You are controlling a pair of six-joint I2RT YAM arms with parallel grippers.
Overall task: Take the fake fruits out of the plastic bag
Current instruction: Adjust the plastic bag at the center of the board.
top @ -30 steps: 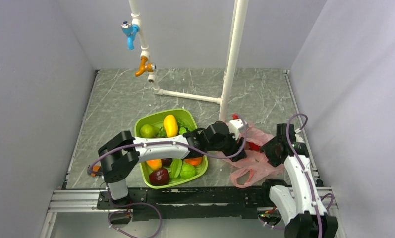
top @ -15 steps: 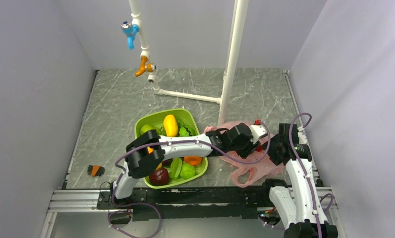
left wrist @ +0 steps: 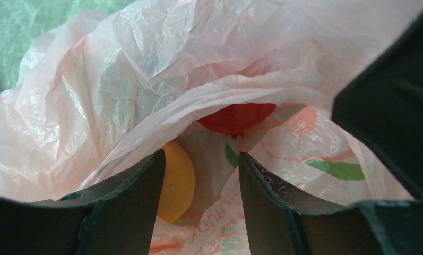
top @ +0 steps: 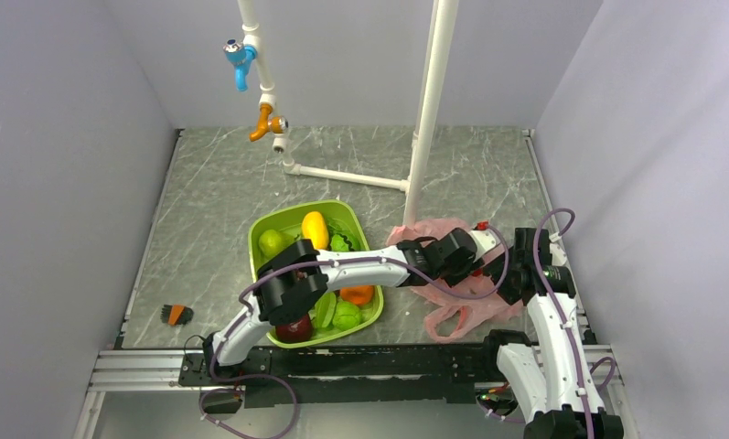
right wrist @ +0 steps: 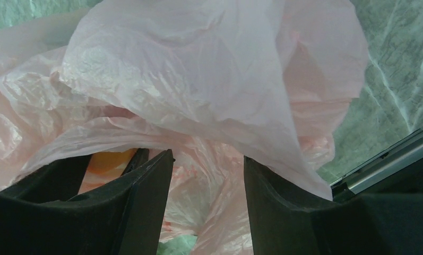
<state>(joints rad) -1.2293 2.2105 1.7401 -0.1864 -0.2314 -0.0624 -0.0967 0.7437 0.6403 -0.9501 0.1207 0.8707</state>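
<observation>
The pink plastic bag [top: 438, 232] lies crumpled right of the tray. My left gripper [top: 477, 254] reaches across into its mouth; in the left wrist view it [left wrist: 199, 159] is open, with nothing between the jaws. Inside the bag, just ahead of it, lie the red apple [left wrist: 236, 117] and the yellow-orange fruit [left wrist: 178, 180], which sits beside the left finger. The green fruit is hidden. My right gripper [top: 514, 274] is at the bag's right side; in the right wrist view it [right wrist: 206, 159] is open, with loose bag film [right wrist: 198, 79] draped over and between the fingers.
The green tray [top: 253, 240] left of the bag holds a yellow mango [top: 315, 229], a dark maroon apple [top: 294, 326], an orange [top: 360, 294] and other fruit. A white upright pipe [top: 426, 119] stands behind the bag. A small brush [top: 175, 314] lies front left. The metal rail [right wrist: 389, 159] runs close on the right.
My left arm has reached further right and lowered its gripper into the bag's mouth. The bag has shifted and bunched. My right gripper barely moved.
</observation>
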